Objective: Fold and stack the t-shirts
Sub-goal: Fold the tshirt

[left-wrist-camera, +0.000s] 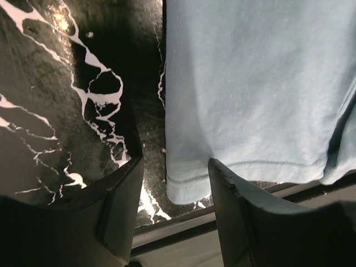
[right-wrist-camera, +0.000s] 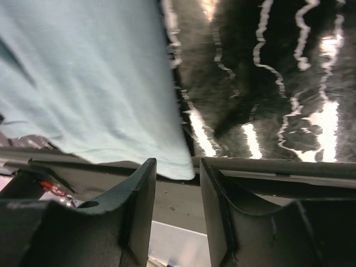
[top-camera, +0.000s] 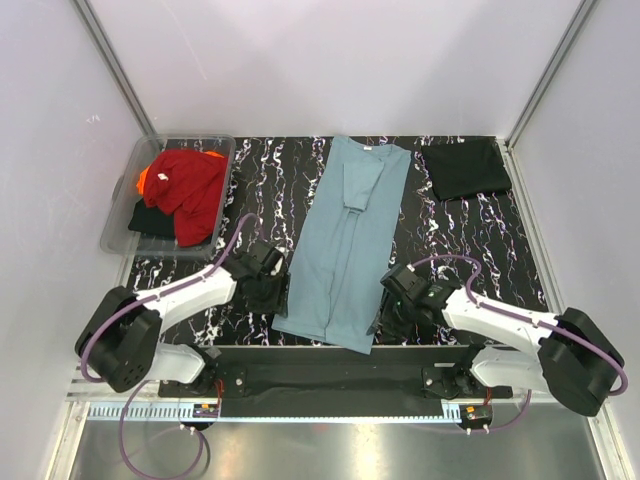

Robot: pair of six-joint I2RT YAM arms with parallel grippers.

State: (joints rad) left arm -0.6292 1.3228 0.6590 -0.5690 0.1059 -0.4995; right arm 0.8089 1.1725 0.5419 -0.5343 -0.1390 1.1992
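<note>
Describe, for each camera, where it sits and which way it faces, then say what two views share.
Top external: overhead at the near edge, looking down on the table; both arms show.
Left wrist: on that arm, facing the near left corner of the teal t-shirt; left pincer shows.
Right wrist: likewise, near right corner; right pincer shows.
Shared: the shirt's hem.
</note>
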